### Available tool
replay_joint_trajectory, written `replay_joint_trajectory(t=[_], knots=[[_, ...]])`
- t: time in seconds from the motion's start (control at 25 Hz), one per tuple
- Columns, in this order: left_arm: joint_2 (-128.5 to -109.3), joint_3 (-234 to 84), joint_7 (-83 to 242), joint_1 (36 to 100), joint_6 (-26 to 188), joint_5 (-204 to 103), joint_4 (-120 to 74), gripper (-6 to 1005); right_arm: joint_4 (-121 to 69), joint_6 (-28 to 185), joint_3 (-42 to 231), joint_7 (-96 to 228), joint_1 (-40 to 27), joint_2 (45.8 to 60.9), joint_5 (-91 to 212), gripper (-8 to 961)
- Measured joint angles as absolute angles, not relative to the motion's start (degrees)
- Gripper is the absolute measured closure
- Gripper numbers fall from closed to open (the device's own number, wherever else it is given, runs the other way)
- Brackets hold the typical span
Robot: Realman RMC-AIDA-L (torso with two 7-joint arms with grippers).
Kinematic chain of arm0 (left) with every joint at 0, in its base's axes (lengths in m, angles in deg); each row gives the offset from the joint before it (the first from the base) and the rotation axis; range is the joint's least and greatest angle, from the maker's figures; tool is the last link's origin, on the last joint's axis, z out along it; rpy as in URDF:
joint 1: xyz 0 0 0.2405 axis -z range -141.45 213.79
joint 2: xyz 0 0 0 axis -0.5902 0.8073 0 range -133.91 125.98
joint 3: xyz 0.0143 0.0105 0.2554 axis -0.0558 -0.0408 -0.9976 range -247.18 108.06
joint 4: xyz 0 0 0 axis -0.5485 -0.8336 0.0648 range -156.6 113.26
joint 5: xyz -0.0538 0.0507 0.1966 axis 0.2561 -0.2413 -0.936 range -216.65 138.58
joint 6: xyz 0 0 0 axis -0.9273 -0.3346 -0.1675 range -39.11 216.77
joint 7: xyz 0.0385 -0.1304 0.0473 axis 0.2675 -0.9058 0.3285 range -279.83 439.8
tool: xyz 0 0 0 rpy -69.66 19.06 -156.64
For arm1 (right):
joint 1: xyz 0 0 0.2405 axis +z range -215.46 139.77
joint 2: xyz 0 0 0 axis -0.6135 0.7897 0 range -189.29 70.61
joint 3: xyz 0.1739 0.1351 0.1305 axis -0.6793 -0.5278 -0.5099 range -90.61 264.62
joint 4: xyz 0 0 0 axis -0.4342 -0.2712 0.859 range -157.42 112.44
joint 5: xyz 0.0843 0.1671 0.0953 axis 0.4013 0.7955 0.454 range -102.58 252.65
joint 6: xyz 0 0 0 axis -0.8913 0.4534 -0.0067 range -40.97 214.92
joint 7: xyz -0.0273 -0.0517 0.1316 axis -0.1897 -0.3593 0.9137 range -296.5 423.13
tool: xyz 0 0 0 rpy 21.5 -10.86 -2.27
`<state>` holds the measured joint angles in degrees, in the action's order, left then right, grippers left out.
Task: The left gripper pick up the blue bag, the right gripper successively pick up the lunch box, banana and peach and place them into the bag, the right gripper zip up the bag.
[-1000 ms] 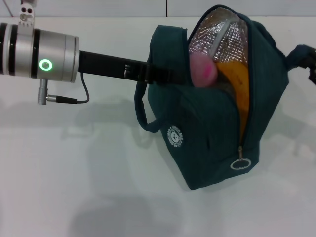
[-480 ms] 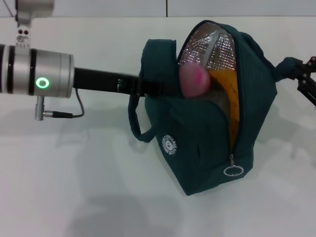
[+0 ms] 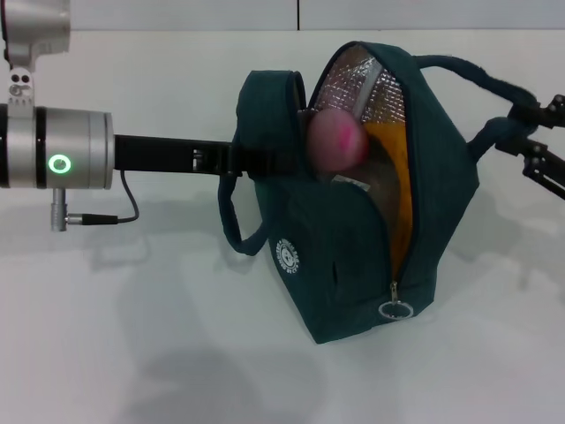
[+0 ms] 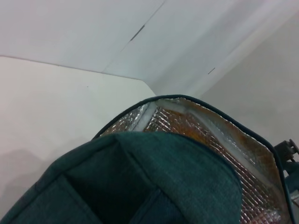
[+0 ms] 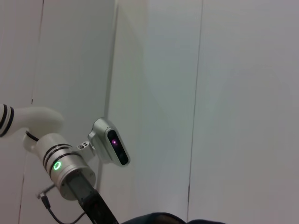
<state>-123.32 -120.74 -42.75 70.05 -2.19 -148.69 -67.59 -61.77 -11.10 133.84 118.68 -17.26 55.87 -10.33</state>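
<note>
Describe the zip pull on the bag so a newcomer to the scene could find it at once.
Start at the blue bag, the large dark teal fabric bag standing on the white table with its mouth open. Follow the open zip track down the front edge to its low end. There hangs the zip pull, a small metal ring, unlike the round white logo printed flat on the side.
</note>
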Motion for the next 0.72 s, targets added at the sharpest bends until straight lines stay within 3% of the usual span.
replay_joint_trajectory(t=[0.2, 0.72], knots=[[-123.34, -120.7, -42.7, 69.9, -2.2, -148.7, -67.5, 938, -61.8, -12.3, 133.2, 118.7, -17.6, 55.79, -10.3, 544], [-123.43, -120.7, -42.7, 69.6, -2.2, -148.7, -67.5, 934, -62.4, -15.9, 133.6, 118.7, -21.6, 54.52, -10.8, 295]])
